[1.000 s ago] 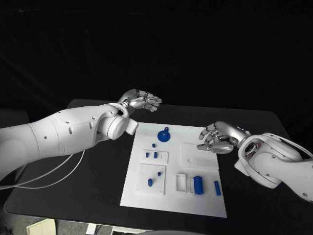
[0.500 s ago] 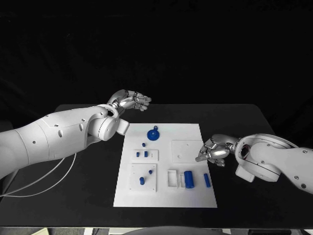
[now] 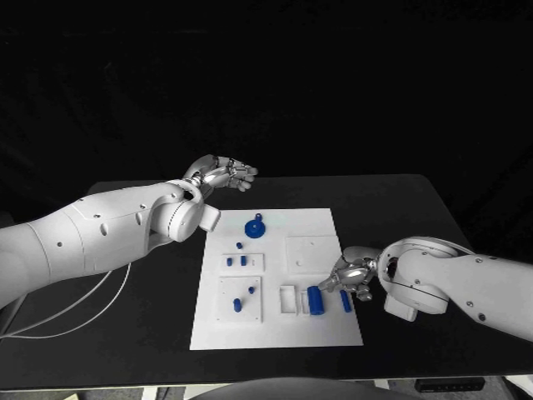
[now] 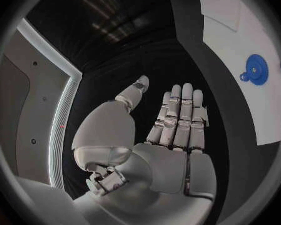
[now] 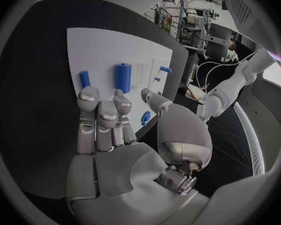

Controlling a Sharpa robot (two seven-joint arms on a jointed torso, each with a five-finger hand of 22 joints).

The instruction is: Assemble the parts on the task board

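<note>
The task board (image 3: pixel 321 333) lies mid-table, lower centre of the head view. The thin blue peg (image 3: pixel 345 301) and thicker blue cylinder (image 3: pixel 316 298) lie near its lower right edge, long axes running near-to-far. The right hand (image 3: pixel 353 275), fingers apart and empty, hovers well above them, peg nearest its fingertips. Farther off, upper left, the left hand (image 3: pixel 225 174) hangs open, well apart from the board.
</note>
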